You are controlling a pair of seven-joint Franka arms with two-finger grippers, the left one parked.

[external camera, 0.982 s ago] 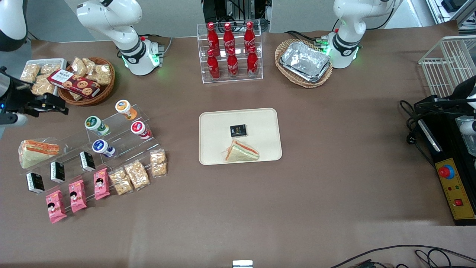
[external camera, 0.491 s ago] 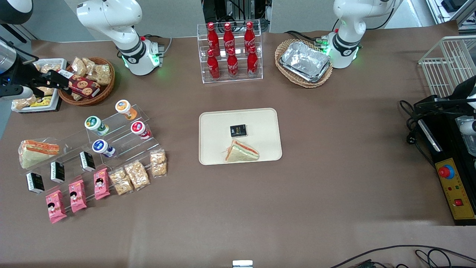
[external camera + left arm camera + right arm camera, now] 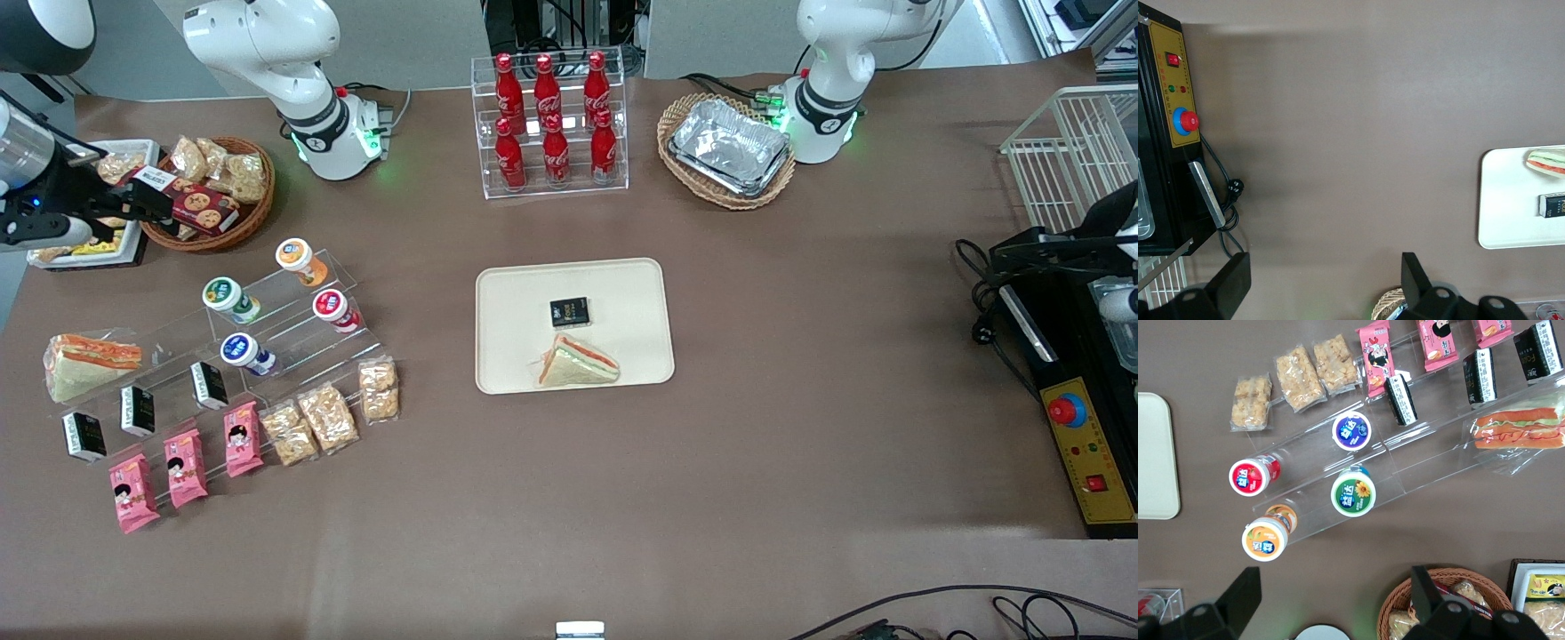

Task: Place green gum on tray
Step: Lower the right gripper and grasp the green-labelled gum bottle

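The green gum (image 3: 224, 295) (image 3: 1353, 493) is a small white bottle with a green-rimmed lid, lying on the upper step of a clear acrylic stand (image 3: 267, 311). The cream tray (image 3: 622, 293) (image 3: 1155, 453) lies mid-table, carrying a sandwich (image 3: 578, 363) and a black packet (image 3: 569, 311). My gripper (image 3: 142, 203) (image 3: 1335, 583) hovers high by the wicker basket, farther from the front camera than the green gum. It is open, its fingers wide apart with nothing between them.
Orange-lidded (image 3: 293, 255), red-lidded (image 3: 331, 305) and blue-lidded (image 3: 238, 348) bottles share the stand with the green gum. A wicker basket of cookies (image 3: 209, 191) and a white snack tray (image 3: 80, 249) lie under the gripper. A cola rack (image 3: 551, 124) and foil trays (image 3: 727, 147) stand farther from the front camera.
My gripper has moved away from the front camera, from beside the acrylic stand to over the wicker basket's edge. Nothing on the table has shifted.
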